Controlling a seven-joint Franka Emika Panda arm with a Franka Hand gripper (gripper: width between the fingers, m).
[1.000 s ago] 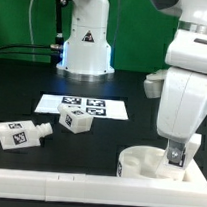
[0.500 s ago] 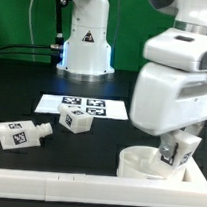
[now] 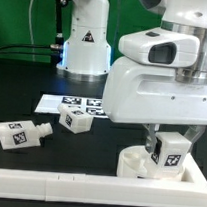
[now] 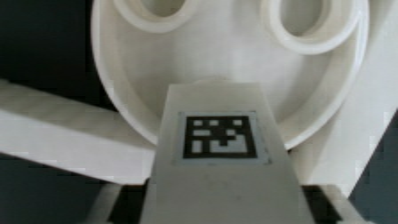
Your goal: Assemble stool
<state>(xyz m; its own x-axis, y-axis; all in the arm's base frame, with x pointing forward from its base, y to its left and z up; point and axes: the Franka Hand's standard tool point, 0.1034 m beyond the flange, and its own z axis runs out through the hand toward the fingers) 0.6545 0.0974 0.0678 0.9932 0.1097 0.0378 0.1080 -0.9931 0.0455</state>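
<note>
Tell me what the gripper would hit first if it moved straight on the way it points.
Probably the seat: the leg in the gripper points at it and would touch first, though depth is unclear.

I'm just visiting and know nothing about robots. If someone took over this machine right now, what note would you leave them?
Gripper: shut on the held leg, above the seat at the exterior view's right.
Far-left leg and middle leg lie loose on the table; the middle leg is by the marker board.
Done: one leg picked up.
Left: the sockets in view are empty; all three legs need fitting.
</note>
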